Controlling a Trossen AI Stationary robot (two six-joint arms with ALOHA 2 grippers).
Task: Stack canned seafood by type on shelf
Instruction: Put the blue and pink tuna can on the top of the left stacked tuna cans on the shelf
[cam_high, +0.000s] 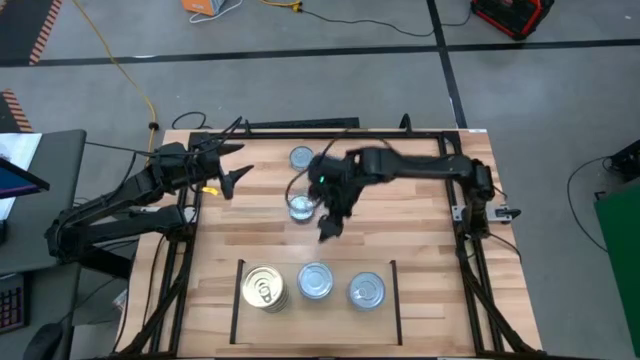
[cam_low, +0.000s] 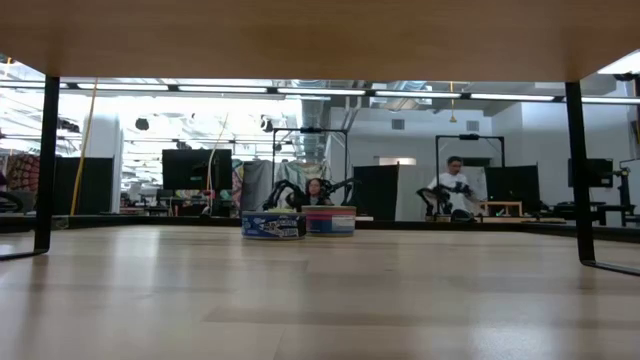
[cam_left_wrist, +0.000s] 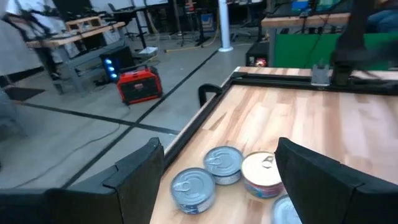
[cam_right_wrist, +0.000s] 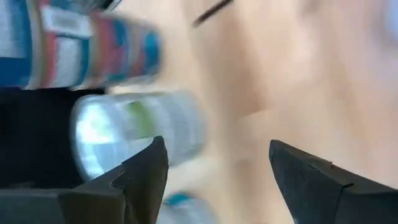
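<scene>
Shelf (cam_high: 390, 300), the light-plank patch marked off by thin black lines at the near edge of the wooden table (cam_high: 430, 250): three piles already standing in a row. Gold-topped stack of flat round tins (cam_high: 263, 289) at the left end, silver-topped stack (cam_high: 315, 281) in the middle, another silver-topped stack (cam_high: 366, 291) at the right.

Still off the shelf: one silver-topped tin (cam_high: 301, 157) near the far rail, a second loose silver tin (cam_high: 301, 207) mid-table, plus one more silver and one gold-topped.

Right gripper (cam_high: 329, 226) hangs over mid-table just beside that second tin, fingers spread wide, nothing between them.

Left gripper (cam_high: 228, 168) waits over the table's left far corner, fingers also spread, empty.

Judgement: sorting mostly done; four strays left to bring down, three looking like the silver kind, one the gold. How high each pile stands, cannot tell from above.
</scene>
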